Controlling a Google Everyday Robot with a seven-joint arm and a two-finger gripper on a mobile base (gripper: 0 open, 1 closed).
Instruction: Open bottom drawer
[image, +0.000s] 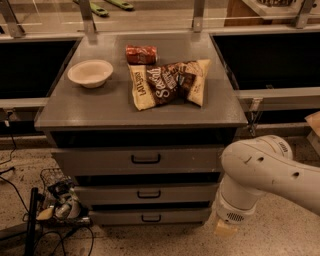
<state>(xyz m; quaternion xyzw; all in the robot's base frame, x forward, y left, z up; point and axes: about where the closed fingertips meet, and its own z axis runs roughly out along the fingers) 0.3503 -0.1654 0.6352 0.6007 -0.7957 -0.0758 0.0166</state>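
While the slim grey metal bottom drawer (115, 216) sits shut at the foot of the cabinet, the tool (225, 228) hangs low just off its right end.

Its small black loop handle (151, 218) lies mid-front, well left of the tool, which ends the bulky white arm (260, 175) near the speckled floor; whether the tool is open or closed I cannot tell. Three grey drawer fronts stack closely, each with one black handle, so a reach set slightly high would likely hook the mid-sized middle drawer (110, 195) instead. The arm's wide body could also knock the cabinet corner while swinging in. Above the tall top drawer (100, 161), the grey counter (90, 107) carries one cream bowl (90, 73), one red can (141, 54) and what look like two brown-and-cream snack bags (167, 82).
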